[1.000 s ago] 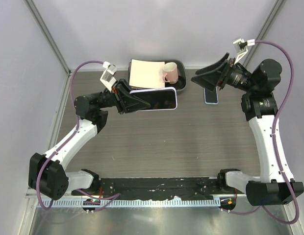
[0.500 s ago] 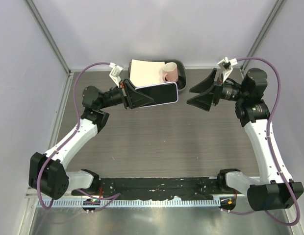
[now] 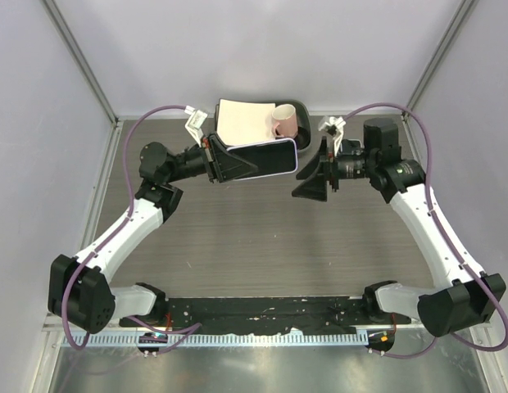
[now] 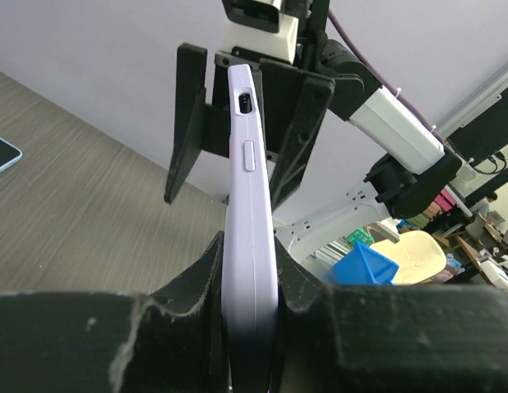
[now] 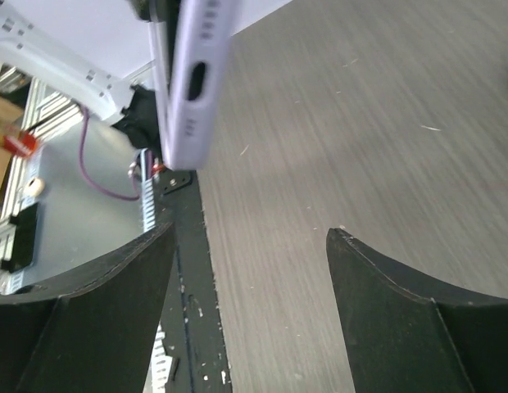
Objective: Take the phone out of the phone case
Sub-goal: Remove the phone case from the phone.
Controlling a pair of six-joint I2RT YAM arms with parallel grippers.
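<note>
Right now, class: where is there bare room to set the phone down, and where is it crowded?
Free: the wide tabletop stretch between the black base rail and the left gripper and open right gripper. Crowded: the back centre, with the held cased phone in front of the tray carrying the pink mug.

Lavender phone case (image 5: pixel 192 82) end-on upper left (ports visible); black fingers (image 5: pixel 82 311) spread below, wood table (image 5: pixel 360 123) behind

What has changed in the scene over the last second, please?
The right gripper swung left from the far right; its open fingers now face the free end of the cased phone, not gripping it. The left gripper lowered and tilted the phone, still clamped on it. The tray and mug stayed put.
</note>
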